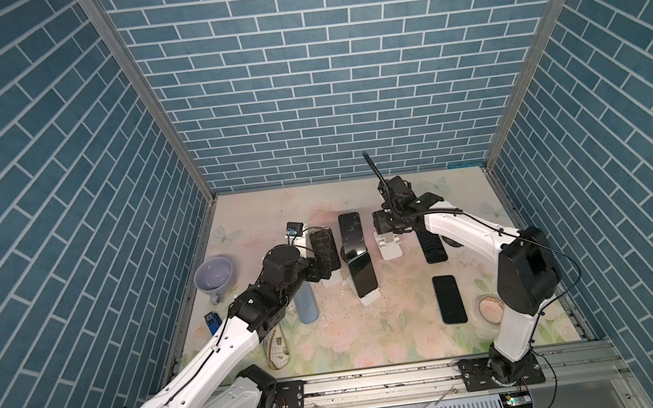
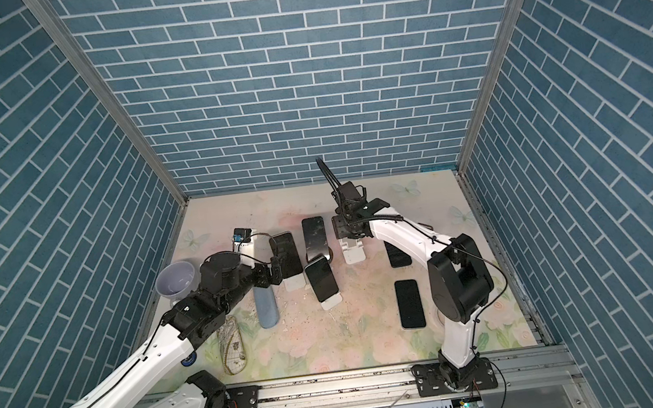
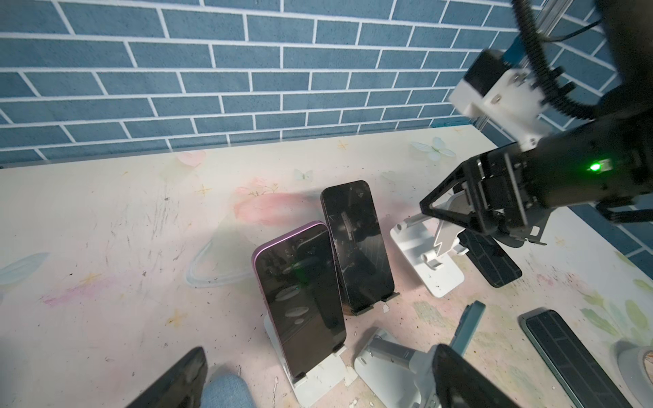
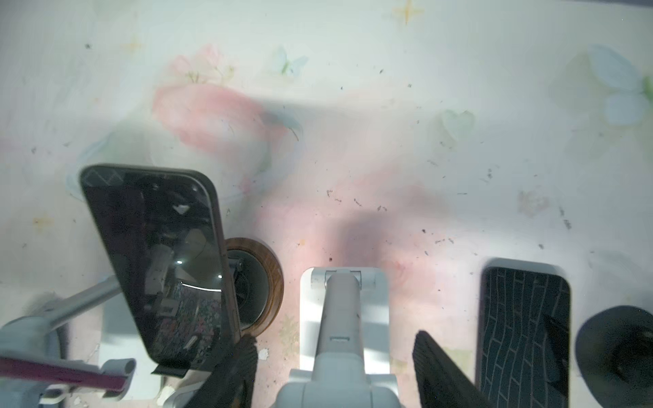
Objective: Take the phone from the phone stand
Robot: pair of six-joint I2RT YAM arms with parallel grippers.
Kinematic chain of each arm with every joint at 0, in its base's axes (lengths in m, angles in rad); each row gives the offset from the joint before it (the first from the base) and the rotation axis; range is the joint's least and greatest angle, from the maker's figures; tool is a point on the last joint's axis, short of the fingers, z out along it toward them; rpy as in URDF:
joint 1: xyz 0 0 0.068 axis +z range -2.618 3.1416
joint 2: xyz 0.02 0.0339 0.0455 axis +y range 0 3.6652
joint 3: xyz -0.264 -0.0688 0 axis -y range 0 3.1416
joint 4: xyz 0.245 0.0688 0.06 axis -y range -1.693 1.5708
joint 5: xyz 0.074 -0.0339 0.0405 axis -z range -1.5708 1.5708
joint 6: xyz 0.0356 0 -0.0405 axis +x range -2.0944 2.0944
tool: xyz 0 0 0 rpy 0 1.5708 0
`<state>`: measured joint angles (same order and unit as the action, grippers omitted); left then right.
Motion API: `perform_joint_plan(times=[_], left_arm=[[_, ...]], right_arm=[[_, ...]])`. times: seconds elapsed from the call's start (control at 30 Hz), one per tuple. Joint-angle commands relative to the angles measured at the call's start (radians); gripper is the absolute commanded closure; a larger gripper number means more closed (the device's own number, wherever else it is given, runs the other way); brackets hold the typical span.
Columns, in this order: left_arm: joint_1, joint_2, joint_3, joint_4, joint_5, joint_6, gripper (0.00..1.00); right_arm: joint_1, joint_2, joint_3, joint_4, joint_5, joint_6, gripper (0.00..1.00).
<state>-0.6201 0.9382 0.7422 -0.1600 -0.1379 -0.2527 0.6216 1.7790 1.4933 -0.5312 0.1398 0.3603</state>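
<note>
**Purple-rimmed phone sits in its stand, open left gripper before it**

The purple-rimmed phone (image 3: 300,303) stands in portrait, leaning back on a white phone stand (image 3: 318,383) left of the middle of the floral table (image 1: 331,338). Its screen is dark and glossy and mirrors the arm above it. A thin lilac band runs round the rounded corners. Its lower edge rests in the two small hooks at the foot of the stand.

The left gripper (image 3: 319,351) hangs just in front of this phone. Its jaws are spread wide and empty, one black finger to either side of the stand's base. Neither finger touches the phone.

Just beside it, farther back, a black phone (image 3: 357,243) leans on a dark stand (image 3: 367,307). A third phone (image 1: 362,276) tilts on its own white stand nearer the front.

The right gripper (image 4: 334,337) is lowered over an empty white stand (image 3: 429,268), its fingers partly apart with the stand's upright arm between them. Whether they press on that arm cannot be told. A flat phone (image 4: 523,335) lies screen-up on the table just beside that stand, and its glass reflects the brick wall.
</note>
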Motion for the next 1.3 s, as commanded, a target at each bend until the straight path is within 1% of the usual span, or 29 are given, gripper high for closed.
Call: perform_joint_plan(times=[0.0, 0.17, 0.4, 0.57, 0.73, 0.87, 1.07, 1.27], left_arm=[[-0.004, -0.022, 0.008, 0.005, -0.012, 0.015, 0.00], [-0.004, -0.021, 0.002, 0.010, -0.010, 0.016, 0.00], [-0.004, -0.029, -0.009, 0.008, -0.016, 0.013, 0.00], [-0.003, -0.026, -0.006, 0.014, -0.017, 0.018, 0.00], [-0.003, -0.023, -0.007, 0.022, -0.009, 0.016, 0.00], [-0.004, -0.023, -0.012, 0.031, -0.006, 0.015, 0.00], [-0.004, -0.015, -0.001, 0.030, 0.000, 0.029, 0.00], [-0.003, -0.016, 0.002, 0.029, 0.006, 0.025, 0.00]], right_arm=[[-0.022, -0.090, 0.035, -0.019, 0.073, -0.014, 0.49], [-0.087, -0.143, 0.023, -0.049, 0.105, -0.008, 0.49], [-0.199, -0.263, -0.036, -0.148, 0.151, 0.027, 0.49], [-0.252, -0.385, -0.132, -0.210, 0.185, 0.060, 0.49], [-0.288, -0.497, -0.252, -0.278, 0.216, 0.128, 0.49], [-0.319, -0.555, -0.359, -0.317, 0.240, 0.177, 0.49], [-0.381, -0.593, -0.483, -0.296, 0.227, 0.207, 0.48], [-0.435, -0.587, -0.566, -0.210, 0.205, 0.215, 0.48]])
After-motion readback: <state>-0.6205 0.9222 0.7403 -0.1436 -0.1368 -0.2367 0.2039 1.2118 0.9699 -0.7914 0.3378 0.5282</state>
